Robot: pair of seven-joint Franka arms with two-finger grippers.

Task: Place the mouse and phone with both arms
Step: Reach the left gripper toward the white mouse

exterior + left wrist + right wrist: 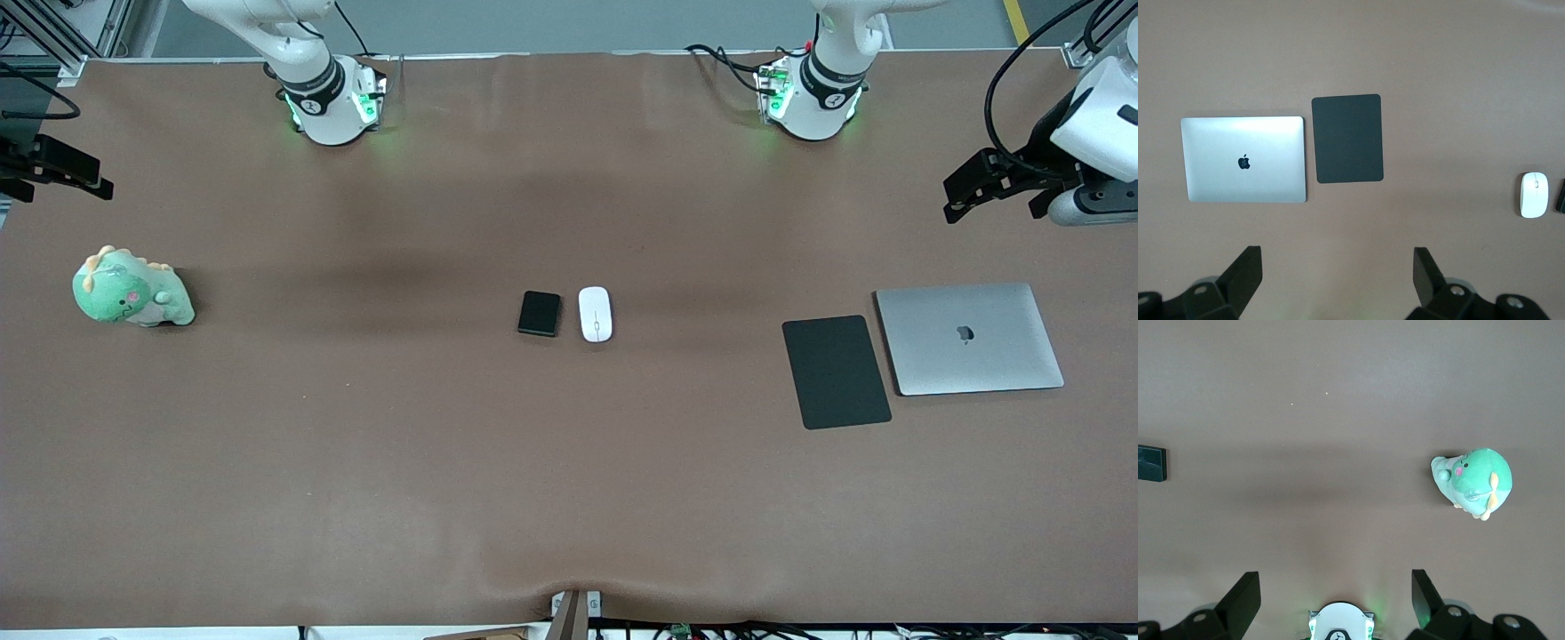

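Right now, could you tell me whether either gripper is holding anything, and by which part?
Nothing is held. The left gripper and right gripper are both open; the mouse and phone lie side by side on the table.

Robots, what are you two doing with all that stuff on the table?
Nothing is being held yet. The white mouse and the black phone lie side by side in the middle of the table. The left gripper hangs open at its end of the table, up by the laptop and the mouse pad. The right gripper hangs open at the other end, up by a green plush dinosaur.
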